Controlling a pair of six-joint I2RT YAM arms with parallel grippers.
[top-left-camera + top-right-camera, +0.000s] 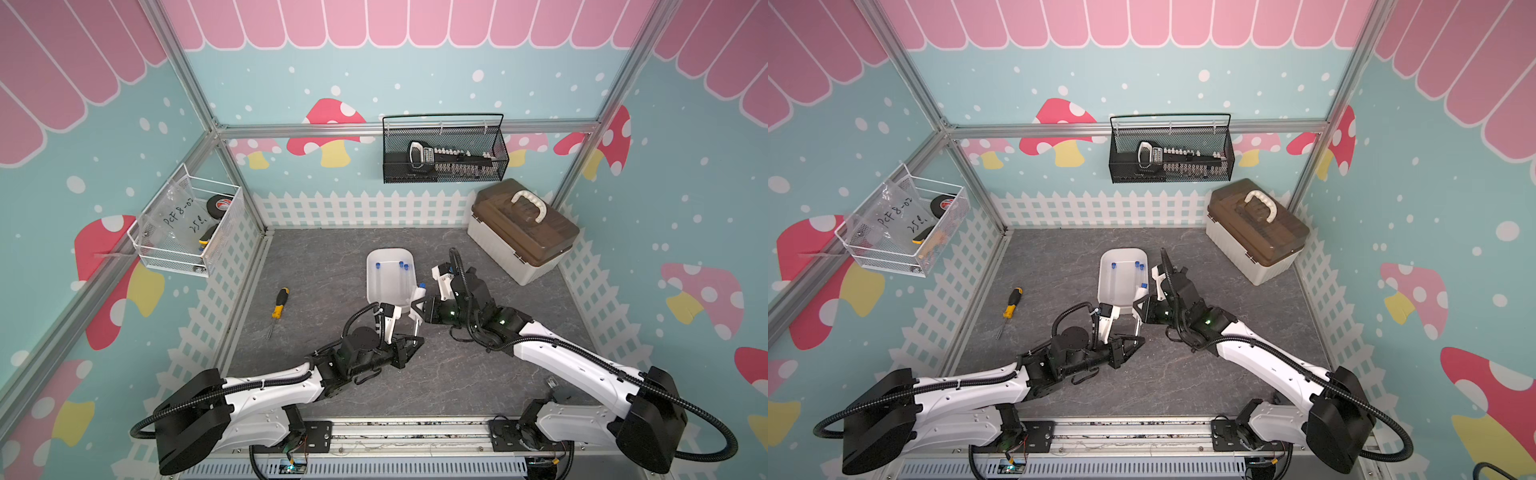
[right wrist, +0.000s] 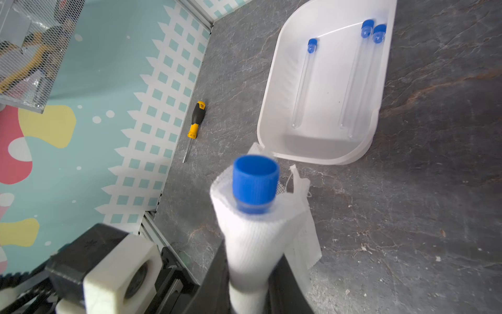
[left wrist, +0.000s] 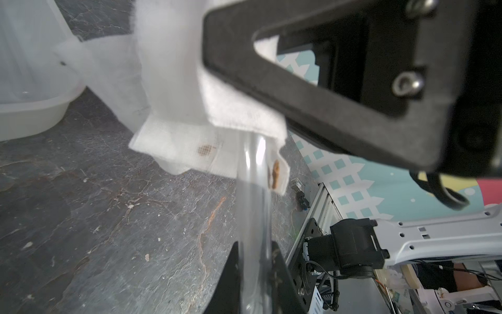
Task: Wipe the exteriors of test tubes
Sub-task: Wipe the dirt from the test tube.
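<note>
While the left gripper (image 3: 255, 274) pinches the bare lower end of one tube (image 3: 254, 190), its fingers (image 3: 226, 288) press against the glass from both sides with no gap showing. The right gripper (image 2: 252, 288) is nearly closed around a white cloth (image 2: 252, 244). The cloth is rolled round the same tube just under its blue cap, and a black finger (image 2: 289, 288) sits on each side of the roll. A loose, brown-stained corner of the cloth hangs below the right finger in the left wrist view.

Both top views show the held tube running from the left gripper (image 1: 415, 338) through the right gripper (image 1: 417, 306). Its cap is beside the near right corner of the tray (image 1: 368, 274). How steeply it leans I cannot tell.

From the near left, the left arm reaches forward with its wrist turned toward the right arm. The right arm reaches forward and inward, its gripper pointing at the tray's near corner, so the two grippers nearly meet just in front of the tray.

Three other tubes (image 2: 303, 84) lie in the tray, caps toward its far end. One lies alone and two lie side by side along the opposite wall. A screwdriver (image 1: 280, 301) lies on the table (image 1: 324, 266), well to the left of the tray.
</note>
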